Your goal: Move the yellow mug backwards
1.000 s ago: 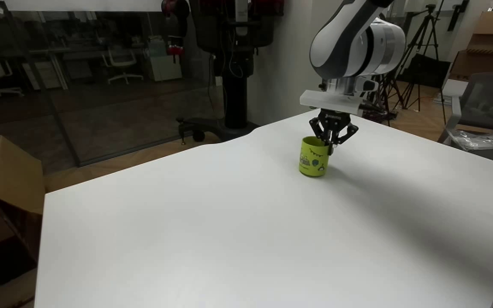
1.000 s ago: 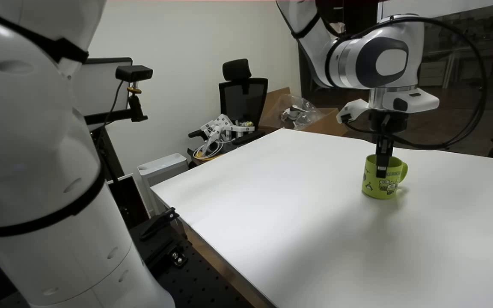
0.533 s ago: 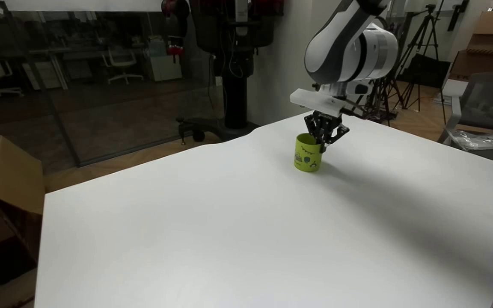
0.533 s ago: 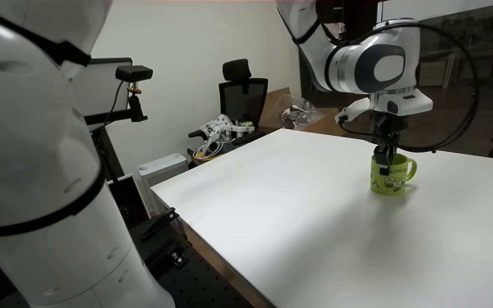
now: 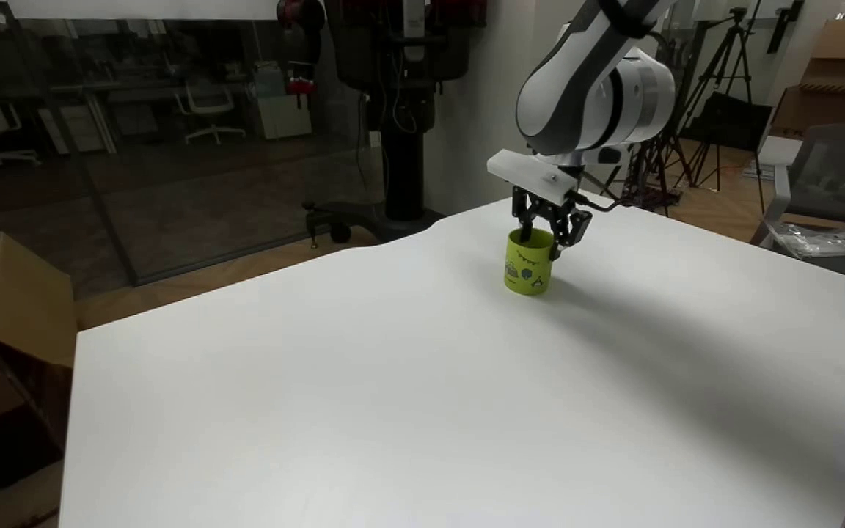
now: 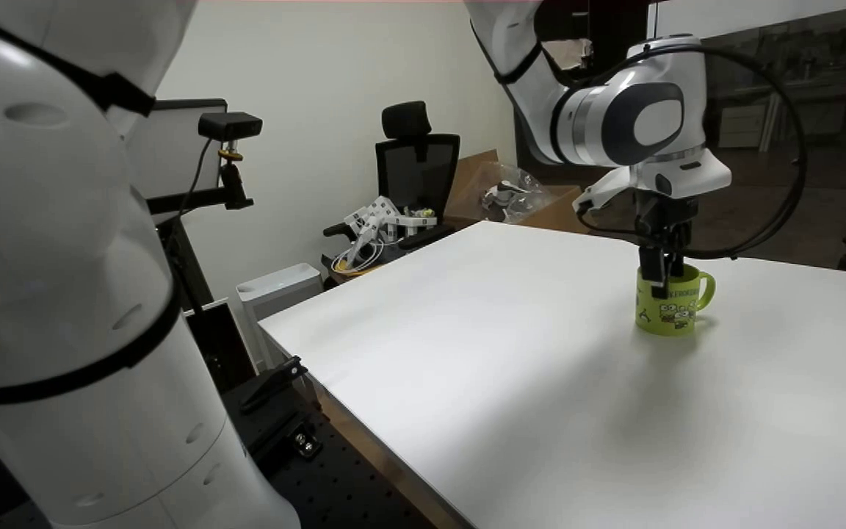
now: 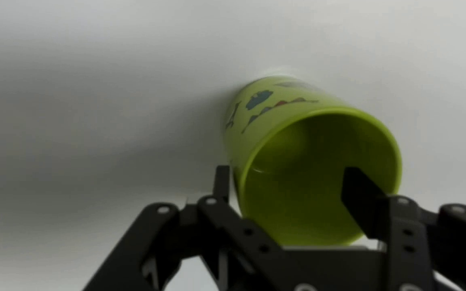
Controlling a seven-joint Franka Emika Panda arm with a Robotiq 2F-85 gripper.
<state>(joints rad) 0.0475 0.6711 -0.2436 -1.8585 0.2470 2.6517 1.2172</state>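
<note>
The yellow mug (image 5: 527,273), lime green with small printed figures, stands upright on the white table in both exterior views. Its loop handle (image 6: 707,291) points away from the gripper's near finger. In the wrist view the mug's open mouth faces the camera, and my gripper (image 7: 287,171) straddles its wall with spread jaws. One finger (image 7: 221,182) is outside the mug, a thin light gap between it and the wall. The opposite finger (image 7: 360,198) reaches inside the mouth, apart from the wall near the first. Nothing is pinched between them.
The white table (image 5: 334,396) carries the mug near its far edge in an exterior view. A cardboard box (image 5: 30,301) stands beside the table. The robot's base links (image 6: 100,308) and a chair (image 6: 416,169) are off the table's sides.
The mug has shifted a little, leftward in an exterior view, and then stayed still over the last half second. The gripper's fingers have spread from shut on the mug's wall, and the arm has tilted slightly.
</note>
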